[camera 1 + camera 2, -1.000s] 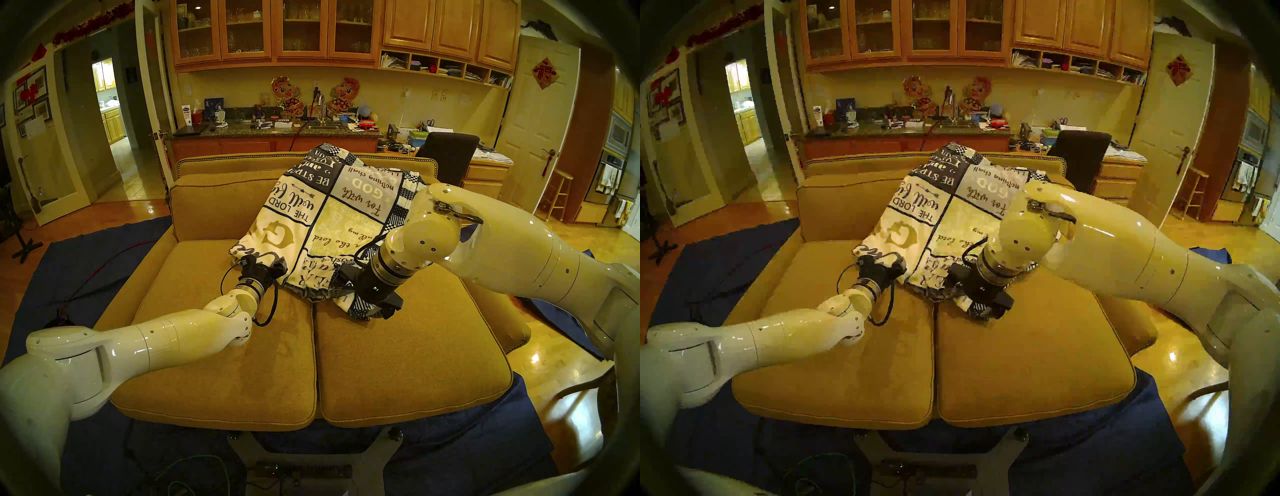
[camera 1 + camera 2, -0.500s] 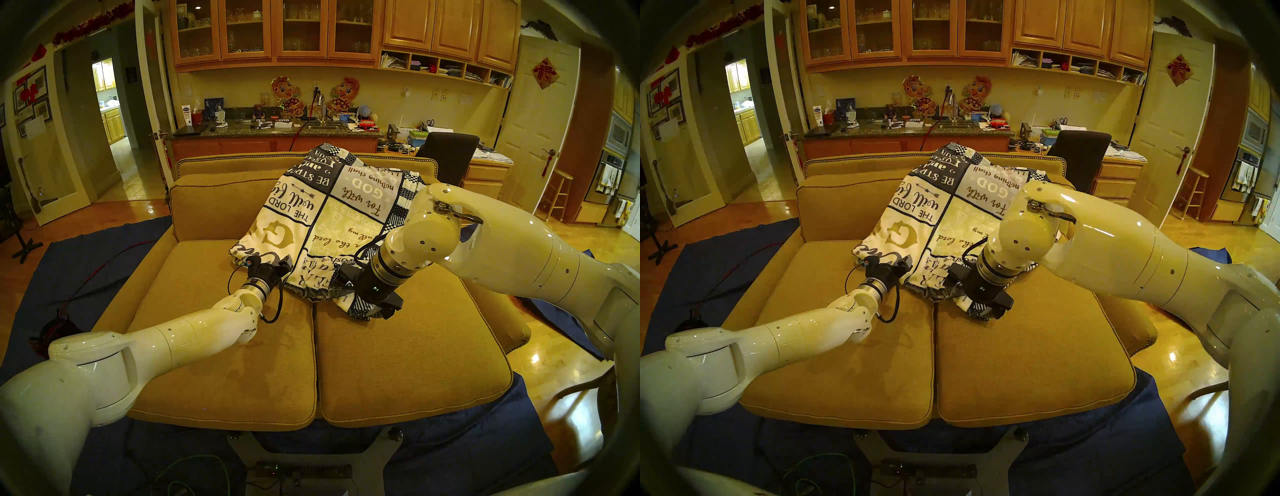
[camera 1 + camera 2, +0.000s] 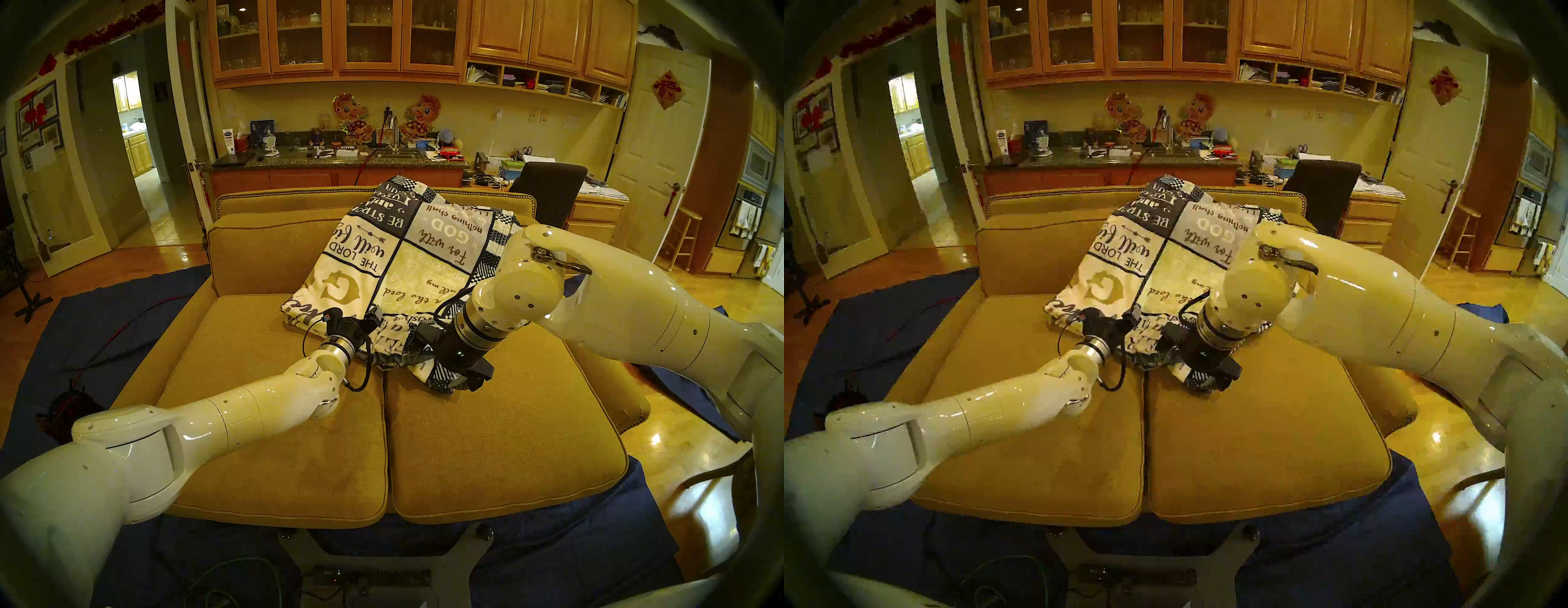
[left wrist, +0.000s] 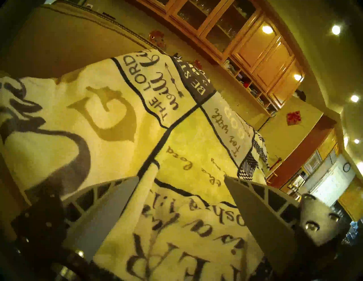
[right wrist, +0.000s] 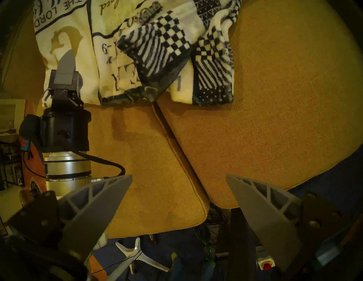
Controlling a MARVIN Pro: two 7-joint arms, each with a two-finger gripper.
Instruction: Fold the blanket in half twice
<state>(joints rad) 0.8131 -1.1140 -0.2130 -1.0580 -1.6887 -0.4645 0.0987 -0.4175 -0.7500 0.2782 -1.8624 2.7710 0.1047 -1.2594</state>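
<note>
- The blanket point(image 3: 399, 271) lay on the sofa point(image 3: 488, 433), draped from the backrest down onto the seat, its near edge bunched over the seam between two cushions.
- The left gripper point(image 4: 181, 188) had its jaws apart, with a blanket fold between them.
- The right gripper point(image 5: 178, 196) hung above the seat, jaws apart, holding nothing.

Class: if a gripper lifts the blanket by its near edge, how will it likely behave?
The blanket would probably sag limply: it already drapes over the sofa in soft folds. Its plush pile looks grippy, so slipping seems unlikely. Layers may peel apart.
</note>
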